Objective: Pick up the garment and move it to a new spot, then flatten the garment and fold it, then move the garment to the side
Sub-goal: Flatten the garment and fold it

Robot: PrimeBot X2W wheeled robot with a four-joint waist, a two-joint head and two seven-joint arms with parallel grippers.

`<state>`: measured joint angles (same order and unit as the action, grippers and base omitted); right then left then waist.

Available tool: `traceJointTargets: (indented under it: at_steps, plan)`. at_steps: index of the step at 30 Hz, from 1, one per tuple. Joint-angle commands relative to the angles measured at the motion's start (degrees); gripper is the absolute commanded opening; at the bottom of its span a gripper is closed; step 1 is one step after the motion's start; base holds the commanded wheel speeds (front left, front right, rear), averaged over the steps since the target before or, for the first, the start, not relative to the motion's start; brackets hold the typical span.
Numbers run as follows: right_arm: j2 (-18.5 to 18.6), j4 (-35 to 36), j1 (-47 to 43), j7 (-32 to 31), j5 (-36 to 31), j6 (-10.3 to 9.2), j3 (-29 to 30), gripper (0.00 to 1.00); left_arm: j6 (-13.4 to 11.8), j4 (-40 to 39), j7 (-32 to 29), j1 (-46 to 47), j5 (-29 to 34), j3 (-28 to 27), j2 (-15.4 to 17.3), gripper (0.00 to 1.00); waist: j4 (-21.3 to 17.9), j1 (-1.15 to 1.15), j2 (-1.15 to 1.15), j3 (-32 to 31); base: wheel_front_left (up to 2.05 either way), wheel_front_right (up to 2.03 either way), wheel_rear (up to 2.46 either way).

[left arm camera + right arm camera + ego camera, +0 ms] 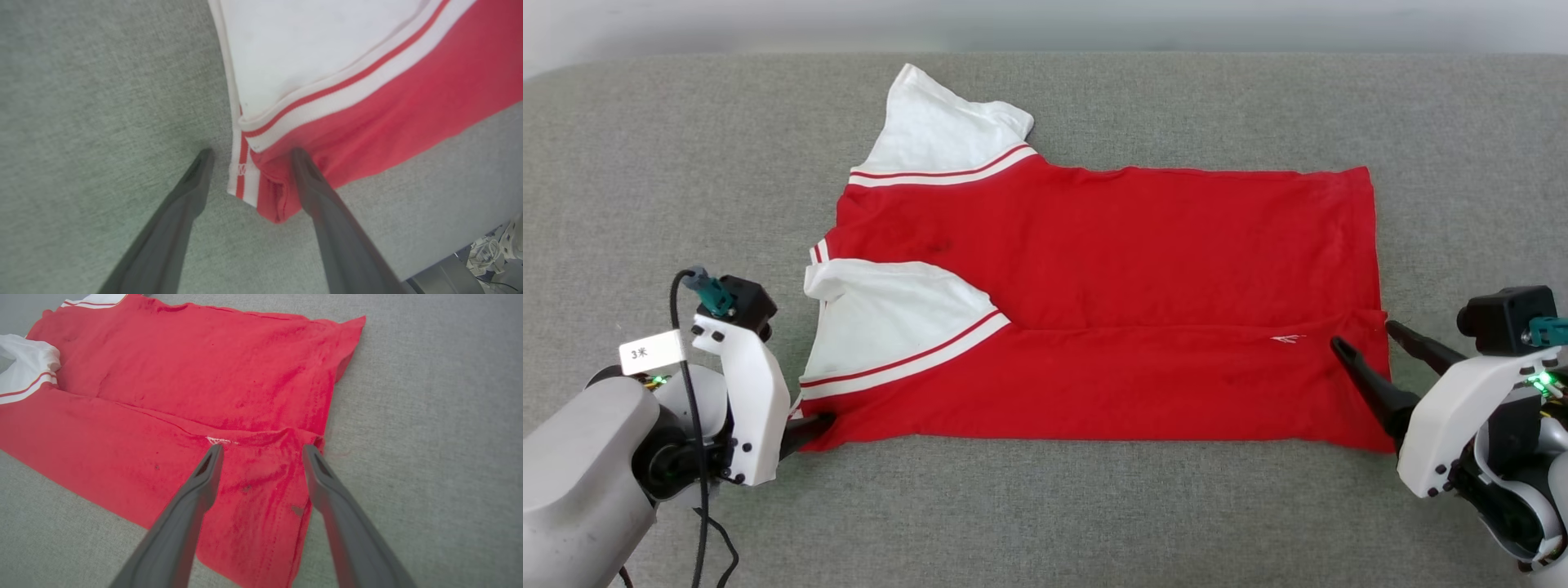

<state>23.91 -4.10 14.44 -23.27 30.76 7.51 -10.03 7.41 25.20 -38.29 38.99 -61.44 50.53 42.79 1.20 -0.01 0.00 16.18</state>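
The grey fabric surface [1094,506] carries the red jersey [1135,245], spread lengthwise across its middle, hem to the right, with its near long edge folded inward. One white sleeve [939,131] sticks out at the far left and the other is folded onto the red. The right gripper [1364,335] is spread wide over the near hem corner. The left gripper [249,153] gapes astride the near left corner.

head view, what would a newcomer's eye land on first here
The red T-shirt with white striped sleeves stands out, spread sideways across the grey fabric surface with its near edge folded over. The open left gripper straddles the shirt's near left corner. The open right gripper sits over its near hem corner.
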Motion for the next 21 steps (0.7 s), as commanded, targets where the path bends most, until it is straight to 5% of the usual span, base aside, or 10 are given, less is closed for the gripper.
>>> traceJointTargets:
  at_steps: [1,4,5,6,14,21]
  plan:
    - [0.0,0.0,1.0,0.0,0.0,-0.05,-0.1,1.0,0.0,1.5,-0.5,-2.9,-0.3,2.2,-1.5,1.0,-0.2,0.01,0.0,0.3,0.0,0.0,0.0]
    - [0.3,0.0,1.4,-0.1,0.2,-0.05,-0.2,1.0,-0.1,2.9,-0.2,-3.4,-1.3,3.3,-2.3,1.0,-0.3,0.01,0.0,0.5,0.0,0.0,0.0]
    - [0.5,0.1,1.8,-0.2,0.3,-0.05,-0.2,1.0,-0.1,3.0,0.0,-3.4,-1.4,3.8,-2.5,0.8,-0.3,0.01,0.0,0.5,0.0,0.0,0.0]
    - [0.6,0.3,2.1,-0.2,0.3,-0.05,-0.2,1.0,-0.1,3.2,0.4,-3.3,-1.6,4.1,-2.6,0.02,-0.3,0.01,0.0,0.4,0.0,0.0,0.0]
    - [4.5,2.0,4.6,-3.3,0.1,-0.05,-0.1,1.0,0.0,1.4,5.9,-1.0,-2.1,4.4,-1.2,0.0,0.4,0.01,0.0,-1.5,0.0,0.0,0.0]
    - [10.7,4.8,5.5,-15.3,2.1,-0.06,-1.9,1.0,0.0,-2.4,11.4,0.5,-2.3,3.6,1.5,0.0,1.2,0.01,0.0,-2.9,0.0,0.0,0.0]
